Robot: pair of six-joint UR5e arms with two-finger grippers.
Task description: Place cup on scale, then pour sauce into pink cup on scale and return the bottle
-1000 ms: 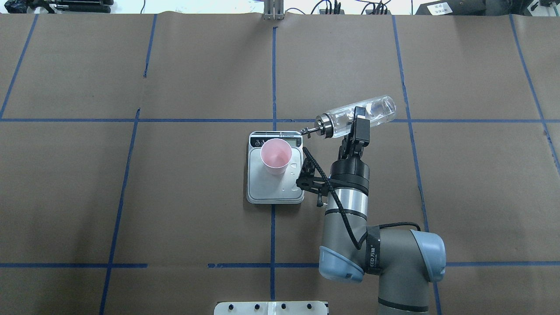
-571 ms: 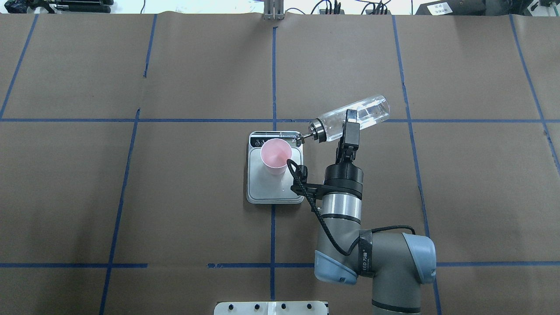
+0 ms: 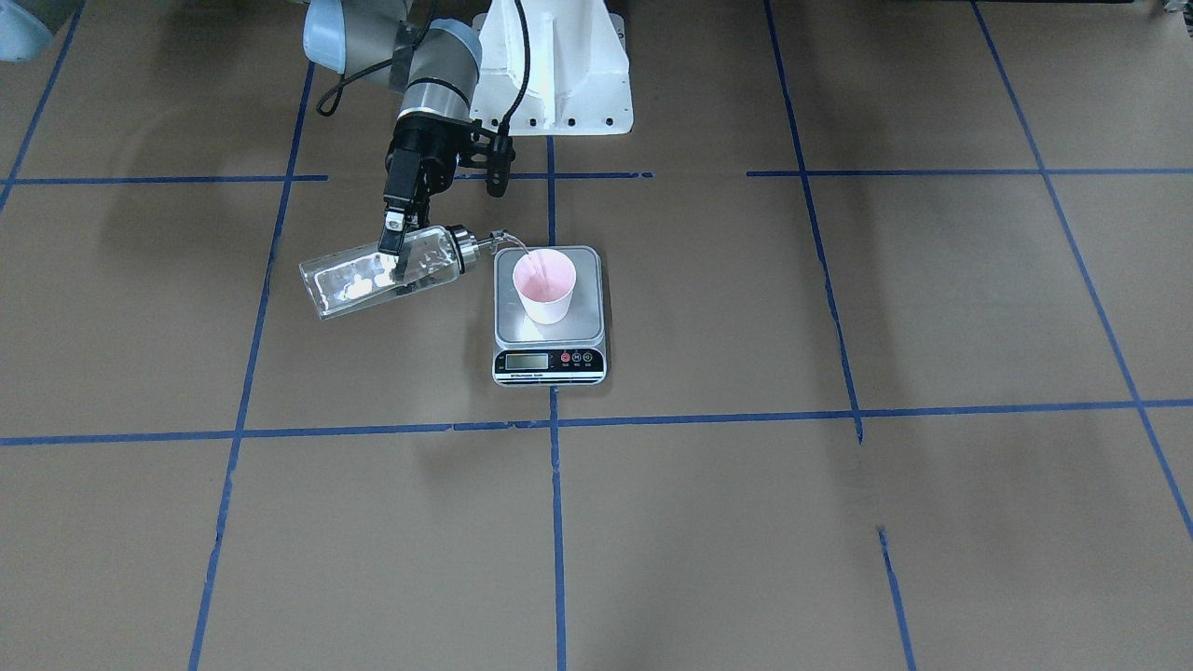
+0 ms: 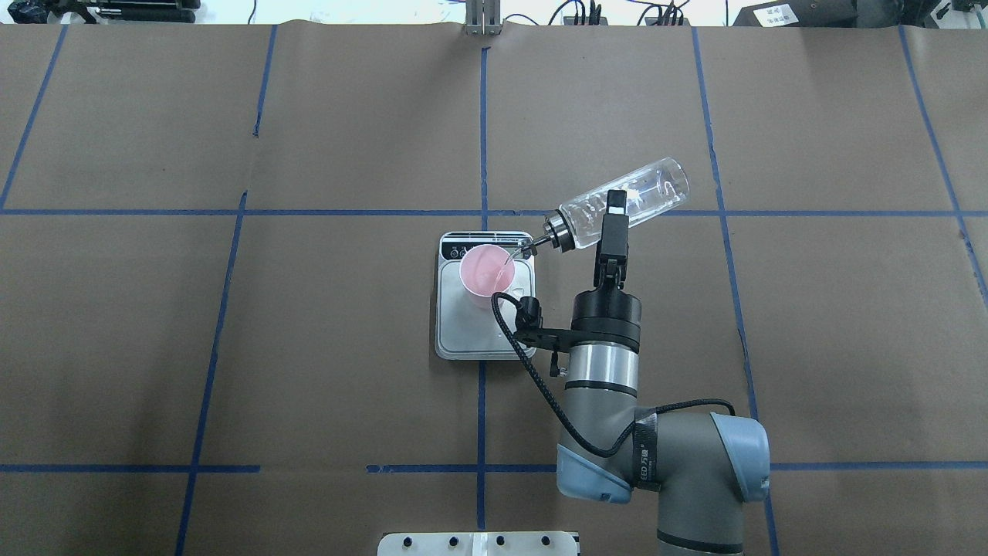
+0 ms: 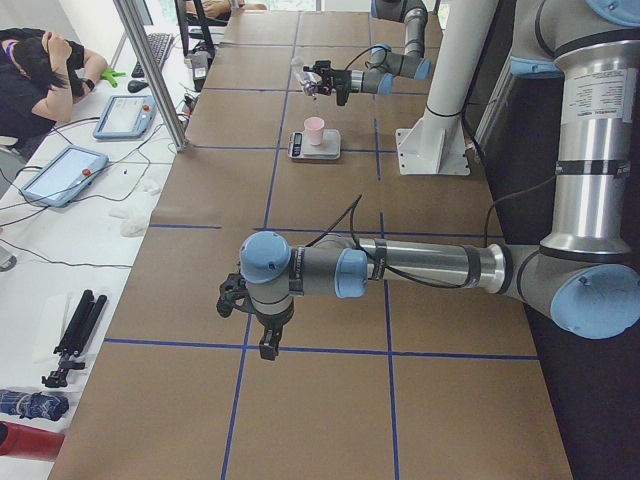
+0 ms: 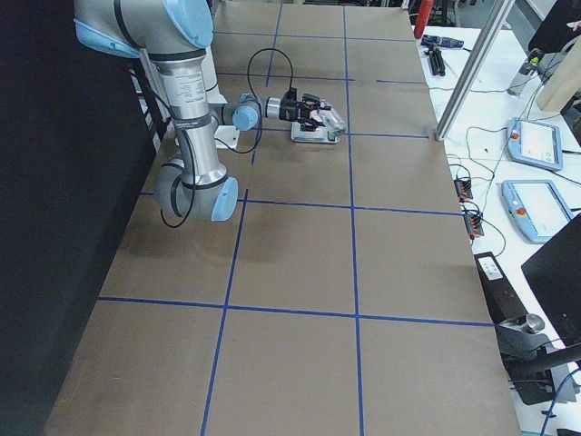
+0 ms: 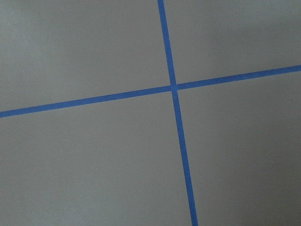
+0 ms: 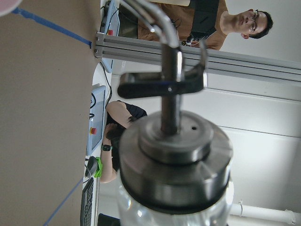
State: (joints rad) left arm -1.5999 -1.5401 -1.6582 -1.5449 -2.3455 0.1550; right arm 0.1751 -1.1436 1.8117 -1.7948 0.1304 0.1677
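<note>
Bottle (image 4: 625,202): smooth, rigid, breakable glass; its weight will likely shift as the sauce (image 4: 505,265) runs out. Right tool (image 4: 614,220) is clamped across the mid-body, a sound hold, with the spout tipped over the cup (image 4: 485,272). Cup looks light and easily tipped; it stands on the scale (image 4: 482,336), toward the display end, mid-worktop (image 4: 309,347). A wrist cable (image 4: 515,357) loops over the plate near the cup. Left tool (image 5: 268,342) is well apart; cannot tell its opening.

The worktop (image 4: 347,347) is brown with a blue line grid. The cup (image 4: 485,270) is pale pink. The scale (image 3: 587,317) is silver-grey with a black strip and red buttons. The bottle (image 4: 654,188) is clear, its cap (image 4: 557,232) silver. The tool (image 4: 615,211) is black, the arm (image 4: 602,378) grey.
</note>
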